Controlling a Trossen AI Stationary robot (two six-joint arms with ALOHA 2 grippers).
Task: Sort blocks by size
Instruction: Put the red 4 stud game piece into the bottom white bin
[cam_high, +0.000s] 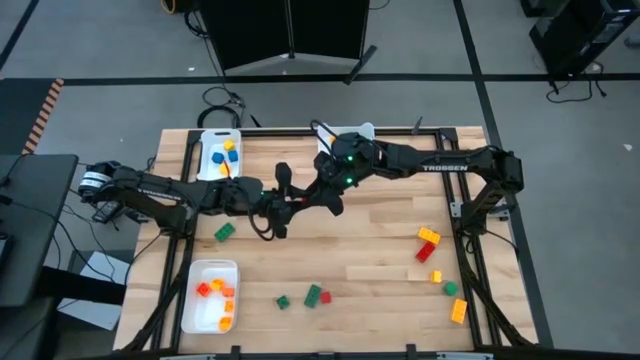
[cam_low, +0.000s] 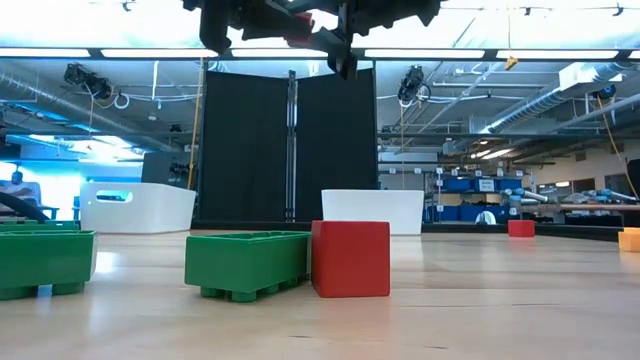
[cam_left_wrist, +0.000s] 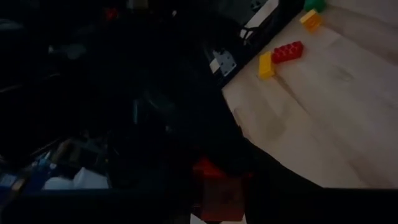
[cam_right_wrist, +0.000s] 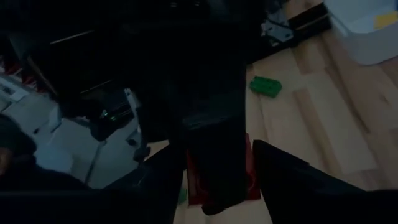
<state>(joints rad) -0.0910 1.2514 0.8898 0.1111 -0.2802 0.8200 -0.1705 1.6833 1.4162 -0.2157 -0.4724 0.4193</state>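
My two grippers meet in the air above the middle of the table. My left gripper (cam_high: 284, 201) comes from the left and is shut on a red block (cam_left_wrist: 217, 186). My right gripper (cam_high: 320, 190) comes from the right and is open, its fingers standing close on either side of the same red block (cam_right_wrist: 251, 169). The low view shows both grippers and a bit of red (cam_low: 300, 20) high above the tabletop. Loose blocks lie on the table: a green one (cam_high: 225, 231), a green and red group (cam_high: 318, 296), and red, orange and yellow ones (cam_high: 428, 243) at the right. My left gripper holds the red block at its fingertips, coming at it roughly level from the table's left. One of its dark fingers (cam_right_wrist: 214, 155) lies across the block's face in the right wrist view. The block is lifted well clear of the table. The other finger and the exact faces are lost in the dark.
A white tray (cam_high: 207, 157) with blue and yellow blocks stands at the far left. Another tray (cam_high: 192, 300) with orange and red blocks is at the near left, and a third (cam_high: 365, 130) lies under the right arm. Green and red blocks lie between the arms and the near edge.
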